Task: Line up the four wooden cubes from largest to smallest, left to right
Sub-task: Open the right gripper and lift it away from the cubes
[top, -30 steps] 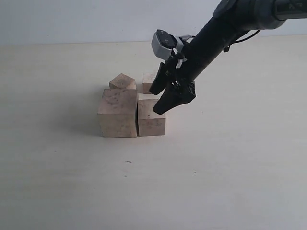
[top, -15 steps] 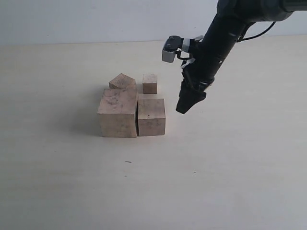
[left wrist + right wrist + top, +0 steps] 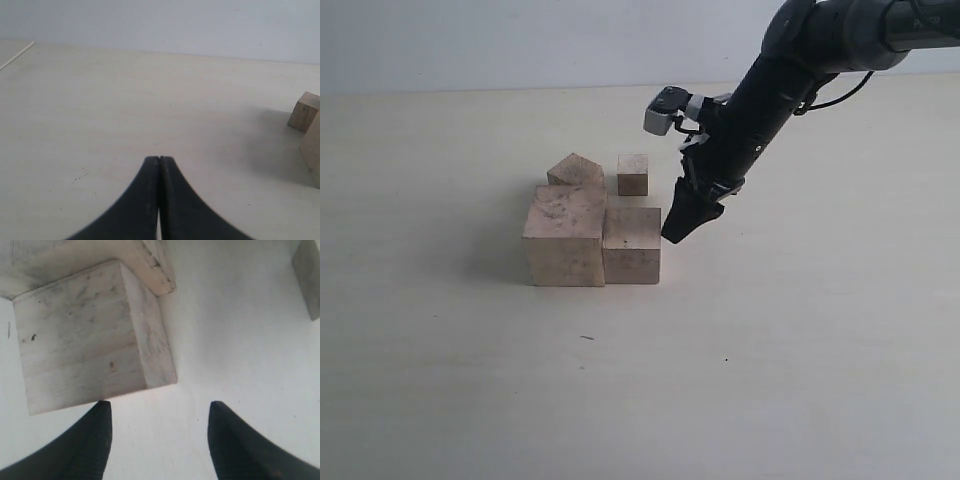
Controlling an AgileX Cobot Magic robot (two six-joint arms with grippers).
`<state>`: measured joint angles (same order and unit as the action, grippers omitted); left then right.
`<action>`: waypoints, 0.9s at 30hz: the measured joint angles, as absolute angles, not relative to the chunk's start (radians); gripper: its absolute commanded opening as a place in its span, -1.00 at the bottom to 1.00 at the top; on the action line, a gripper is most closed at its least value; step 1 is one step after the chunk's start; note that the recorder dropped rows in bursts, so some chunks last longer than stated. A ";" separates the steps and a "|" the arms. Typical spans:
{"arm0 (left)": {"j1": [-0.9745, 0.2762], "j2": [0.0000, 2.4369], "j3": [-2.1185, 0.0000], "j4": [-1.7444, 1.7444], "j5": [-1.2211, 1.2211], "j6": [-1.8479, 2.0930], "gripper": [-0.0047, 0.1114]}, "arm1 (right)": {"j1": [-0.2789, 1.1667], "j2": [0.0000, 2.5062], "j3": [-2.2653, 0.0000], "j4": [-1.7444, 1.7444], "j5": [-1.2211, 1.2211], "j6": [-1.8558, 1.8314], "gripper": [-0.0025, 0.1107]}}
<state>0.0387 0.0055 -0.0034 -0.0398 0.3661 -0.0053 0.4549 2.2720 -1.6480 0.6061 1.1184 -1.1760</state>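
1. Showing the right gripper (image 3: 678, 225) hanging low over the table (image 3: 790, 340), jaws spread wide and pinching nothing. Confirming the same spread in the right wrist view (image 3: 160, 407), with bare table between the tips.
2. Placing the second cube (image 3: 632, 245) just beside the leading fingertip, on the side away from the arm. Leaving it undecidable whether tip and cube are touching.
3. Placing the largest cube (image 3: 565, 235) beyond the second cube as reckoned from the gripper, pressing flush against it, with front faces roughly level.
4. Placing the smallest cube (image 3: 633, 174) near the gripper, behind the second cube and standing apart from it. Placing the third cube (image 3: 576, 171) farther off, behind the largest cube, turned cornerwise and touching or very nearly touching it.
5. Showing the left gripper (image 3: 159, 161) pressed together on nothing, well apart from the cubes, catching only two cube edges at the border of its own view.
6. Judging the task about half done: largest and second already sitting in order, left to right. Leaving the third cube and then the smallest cube to be brought to the gripper's side of the second cube and squared into the row.
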 measured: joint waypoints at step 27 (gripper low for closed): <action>0.039 0.006 -0.003 -0.040 0.366 -0.005 -0.92 | 0.455 2.114 -1.761 0.566 1.045 -0.871 -0.08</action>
<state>0.0387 0.0055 -0.0034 -0.0398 0.3661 -0.0053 0.4549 2.1142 -1.7606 0.5657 1.0452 -0.8714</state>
